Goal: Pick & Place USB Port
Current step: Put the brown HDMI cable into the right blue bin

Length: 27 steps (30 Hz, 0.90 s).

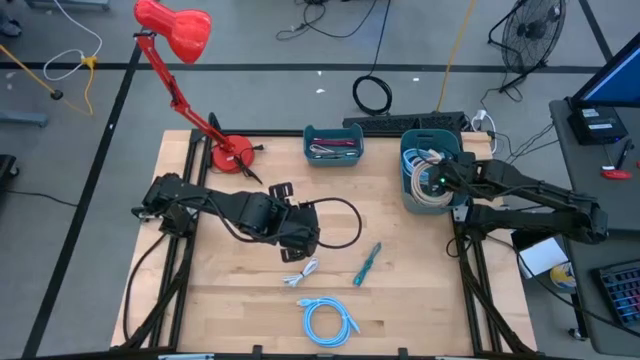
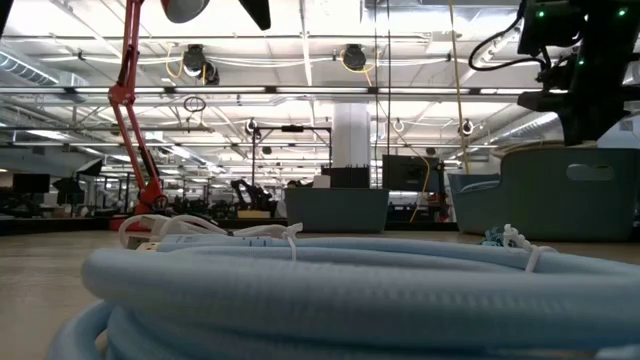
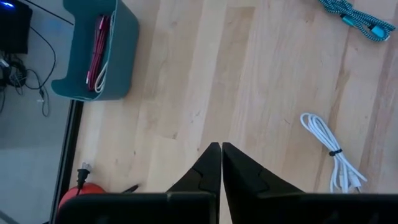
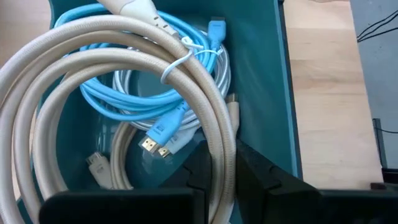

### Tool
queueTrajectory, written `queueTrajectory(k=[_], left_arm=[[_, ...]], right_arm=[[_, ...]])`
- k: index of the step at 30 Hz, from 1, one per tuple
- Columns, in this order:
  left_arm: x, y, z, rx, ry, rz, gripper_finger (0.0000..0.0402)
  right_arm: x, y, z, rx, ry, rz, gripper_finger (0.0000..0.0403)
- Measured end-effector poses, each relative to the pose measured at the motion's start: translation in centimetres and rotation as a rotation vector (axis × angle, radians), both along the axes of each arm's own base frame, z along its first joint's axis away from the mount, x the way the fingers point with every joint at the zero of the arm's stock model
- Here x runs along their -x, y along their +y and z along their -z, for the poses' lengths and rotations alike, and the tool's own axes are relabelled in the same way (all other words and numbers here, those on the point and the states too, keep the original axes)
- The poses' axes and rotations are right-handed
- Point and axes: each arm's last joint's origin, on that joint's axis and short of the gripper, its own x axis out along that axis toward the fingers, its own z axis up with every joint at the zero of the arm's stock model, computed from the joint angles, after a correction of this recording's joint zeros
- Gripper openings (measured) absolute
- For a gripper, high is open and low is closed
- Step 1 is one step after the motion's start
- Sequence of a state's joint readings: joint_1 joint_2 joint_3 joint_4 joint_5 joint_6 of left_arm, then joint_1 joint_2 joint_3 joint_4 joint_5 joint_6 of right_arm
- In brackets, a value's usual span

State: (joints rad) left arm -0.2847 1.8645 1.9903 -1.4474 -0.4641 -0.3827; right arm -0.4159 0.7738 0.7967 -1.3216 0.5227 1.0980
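Coiled cables (image 4: 124, 93) crowd the teal bin (image 4: 261, 93); bare tabletop (image 1: 420, 270) alongside.

A wooden table (image 1: 250, 300) is seen from directly above, with two dark arms reaching inward. The left gripper (image 1: 300, 240) is positioned over the middle of the table, high up and off to the side of a small white cable (image 1: 302, 274). A teal cable (image 1: 366, 264) lies beside it, and a coiled light-blue cable (image 1: 328, 322) lies near the front edge. The right gripper (image 1: 437, 179) is held over a large teal bin (image 1: 409, 195) filled with cables. A smaller teal bin (image 1: 334, 147) and a red lamp (image 1: 178, 30) are placed at the back.
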Motion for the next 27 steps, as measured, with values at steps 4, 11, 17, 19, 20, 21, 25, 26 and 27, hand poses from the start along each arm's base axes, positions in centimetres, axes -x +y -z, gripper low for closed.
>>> queueTrajectory(k=[4,11,17,19,20,21,25,26,27], left_arm=[[0.0,0.0,0.0,-0.008,-0.002,-0.002,0.0011],[0.0,0.0,0.0,-0.005,-0.005,-0.01,0.0015],[0.1,-0.3,0.0,-0.001,-0.008,-0.007,0.0018],[0.1,-0.5,0.0,-0.001,-0.008,-0.002,0.001],[0.1,-0.6,0.0,-0.001,-0.008,0.001,0.0006],[0.2,-0.7,0.0,-0.001,-0.008,0.002,0.0004],[0.2,-0.9,0.0,0.003,-0.012,-0.003,0.0012],[0.2,-0.9,0.0,0.003,-0.012,-0.003,0.0016],[0.2,-0.9,0.0,0.004,-0.013,-0.003,0.0017]], right_arm=[[0.0,0.0,0.0,-0.005,0.003,-0.004,0.0032],[0.1,0.3,2.0,-0.098,0.028,-0.006,0.0032],[-0.1,0.3,3.3,-0.131,0.02,-0.013,0.0033],[-0.1,0.3,3.3,-0.13,0.02,-0.014,0.0033],[-0.1,0.3,3.3,-0.13,0.02,-0.015,0.0035],[-0.1,0.3,3.3,-0.13,0.019,-0.018,0.0038],[-0.2,0.2,3.4,-0.132,0.013,-0.027,0.0054],[-0.2,0.2,3.4,-0.138,0.011,-0.028,0.0058],[-0.2,0.3,3.4,-0.141,0.01,-0.028,0.0061]])
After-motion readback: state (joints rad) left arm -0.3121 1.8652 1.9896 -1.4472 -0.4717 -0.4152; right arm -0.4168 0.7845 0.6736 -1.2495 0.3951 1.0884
